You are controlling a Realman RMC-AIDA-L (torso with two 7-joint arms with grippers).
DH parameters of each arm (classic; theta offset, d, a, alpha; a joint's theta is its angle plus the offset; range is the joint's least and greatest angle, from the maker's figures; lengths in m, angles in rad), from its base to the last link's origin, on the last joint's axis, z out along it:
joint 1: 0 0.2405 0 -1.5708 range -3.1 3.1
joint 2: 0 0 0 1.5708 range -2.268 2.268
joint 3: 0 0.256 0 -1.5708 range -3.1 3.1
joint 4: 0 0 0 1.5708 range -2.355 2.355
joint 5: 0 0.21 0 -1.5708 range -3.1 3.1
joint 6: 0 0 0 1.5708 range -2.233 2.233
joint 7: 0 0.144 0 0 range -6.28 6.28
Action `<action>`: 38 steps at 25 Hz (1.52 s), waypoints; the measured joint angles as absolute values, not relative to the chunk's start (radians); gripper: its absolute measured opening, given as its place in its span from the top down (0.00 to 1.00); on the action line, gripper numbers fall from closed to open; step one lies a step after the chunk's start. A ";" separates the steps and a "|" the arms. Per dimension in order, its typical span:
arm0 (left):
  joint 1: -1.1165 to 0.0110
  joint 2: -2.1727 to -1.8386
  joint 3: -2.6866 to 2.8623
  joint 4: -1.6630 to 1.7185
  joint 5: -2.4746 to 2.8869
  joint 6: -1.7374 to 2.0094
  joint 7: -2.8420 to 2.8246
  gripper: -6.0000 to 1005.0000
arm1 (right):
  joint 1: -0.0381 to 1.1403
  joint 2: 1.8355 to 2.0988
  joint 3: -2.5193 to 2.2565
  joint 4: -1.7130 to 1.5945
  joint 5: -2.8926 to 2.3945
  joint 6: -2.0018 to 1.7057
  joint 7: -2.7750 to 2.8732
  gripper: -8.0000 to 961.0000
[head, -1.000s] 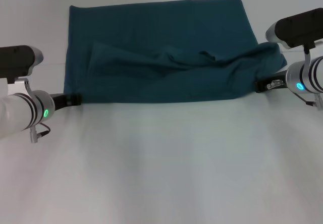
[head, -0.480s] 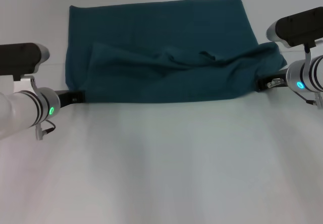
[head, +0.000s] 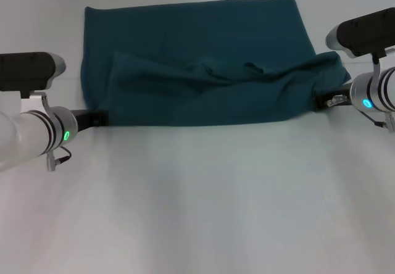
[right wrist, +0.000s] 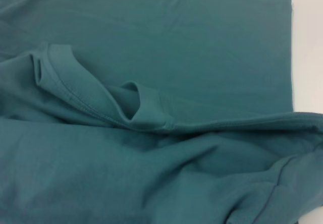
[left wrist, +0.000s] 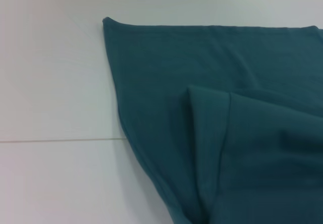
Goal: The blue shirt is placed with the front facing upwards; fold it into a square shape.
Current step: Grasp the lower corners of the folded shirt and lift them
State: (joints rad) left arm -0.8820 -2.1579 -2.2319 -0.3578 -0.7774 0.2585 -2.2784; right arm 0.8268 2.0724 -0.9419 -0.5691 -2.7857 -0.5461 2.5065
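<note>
The blue shirt [head: 203, 64] lies far on the desk [head: 203, 200], long axis left to right. The left tool [head: 99, 119] holds its near left corner and the right tool [head: 322, 102] touches its near right corner; the right tool's grip cannot be told.

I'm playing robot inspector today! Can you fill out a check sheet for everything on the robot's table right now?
Surface: white table, bare in front of the shirt.
Job's things: blue shirt lies partly folded, a rumpled layer doubled over its near half; no lettering shows.
Clutter: nothing seen.
Grippers: left gripper is at the shirt's near left corner; right gripper is at its near right corner, low by the table. The cloth hides the right one's fingertips.
Cables: a thin wire hangs under the left wrist; another by the right wrist.
Surroundings: nothing seen beyond the table.
</note>
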 joint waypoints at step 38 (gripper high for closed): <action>-0.827 -2.155 -2.243 -0.416 -0.865 0.279 -2.500 0.43 | 0.816 2.082 -0.968 -0.582 -2.787 -0.543 2.507 0.97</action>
